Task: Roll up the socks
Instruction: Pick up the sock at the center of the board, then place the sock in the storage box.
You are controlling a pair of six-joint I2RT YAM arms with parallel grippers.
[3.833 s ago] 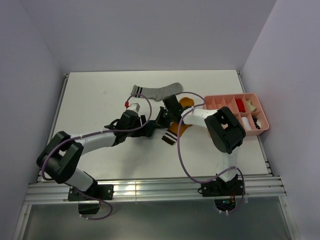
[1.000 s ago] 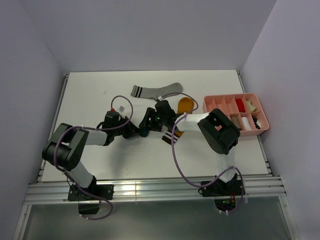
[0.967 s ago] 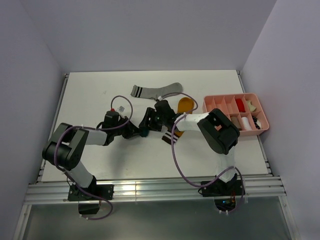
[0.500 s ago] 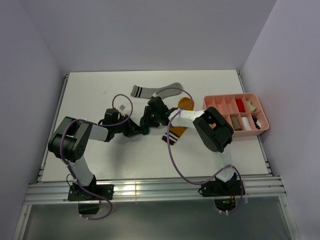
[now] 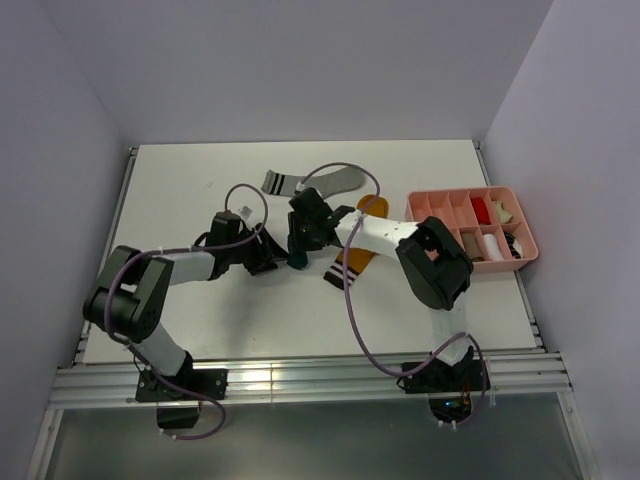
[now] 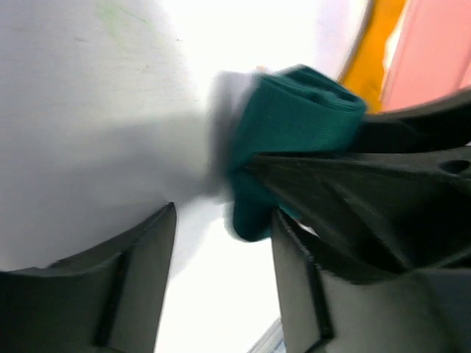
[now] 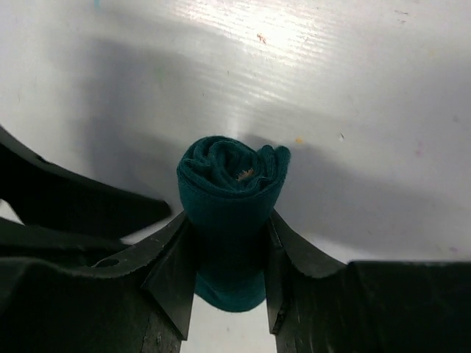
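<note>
The dark teal sock [image 7: 232, 191] is rolled into a tight bundle, and my right gripper [image 7: 229, 272] is shut on it, holding it end-on over the white table. It shows as a small teal spot [image 5: 297, 261] in the top view and as a teal roll [image 6: 291, 140] in the left wrist view. My left gripper [image 6: 221, 279] is open, close to the left of the roll, with nothing between its fingers. The grey sock [image 5: 320, 182] with dark cuff stripes lies flat at the back. The mustard-orange sock [image 5: 358, 248] lies under my right arm, its brown-white striped cuff [image 5: 338, 277] toward the front.
A pink divided tray [image 5: 440, 208] at the right edge holds small red, white and cream rolled bundles. The white table [image 5: 180, 200] is walled on the left, the back and the right.
My right gripper has shifted a little back and left with the teal roll. My left gripper has moved slightly left, still beside it.
</note>
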